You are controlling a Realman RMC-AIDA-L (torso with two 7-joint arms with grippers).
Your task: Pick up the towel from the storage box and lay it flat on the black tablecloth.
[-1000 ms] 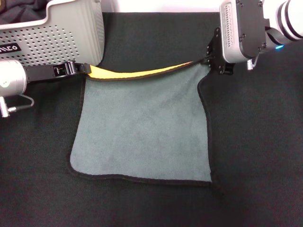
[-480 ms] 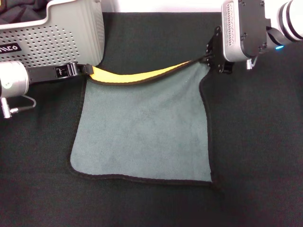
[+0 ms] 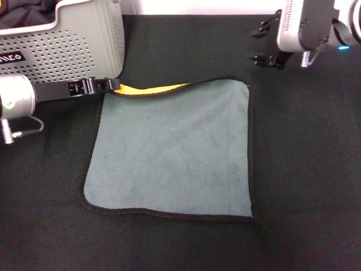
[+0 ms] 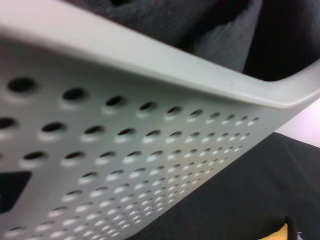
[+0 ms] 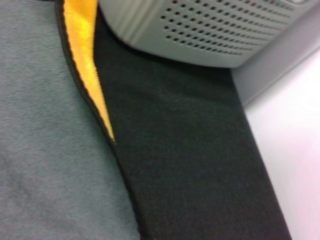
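The towel [image 3: 172, 149] lies grey-green side up on the black tablecloth [image 3: 304, 169]. Its far left corner is lifted, so the yellow underside [image 3: 155, 89] shows along the far edge. My left gripper [image 3: 110, 84] is opening at that corner, just in front of the storage box [image 3: 73, 45]. My right gripper [image 3: 261, 43] is open and empty, above the tablecloth just beyond the towel's far right corner, which lies flat. The right wrist view shows the towel [image 5: 40, 150], its yellow edge [image 5: 90, 65] and the box [image 5: 210, 30]. The left wrist view shows the box wall [image 4: 125, 150].
Dark fabric [image 3: 28, 11] lies inside the storage box at the far left. A white surface [image 5: 295, 125] shows past the tablecloth's far edge. Bare black cloth surrounds the towel at the front and right.
My right gripper has opened, let go of the towel's far right corner and moved up and away. That corner dropped flat, and less yellow underside shows. The left gripper is opening too.
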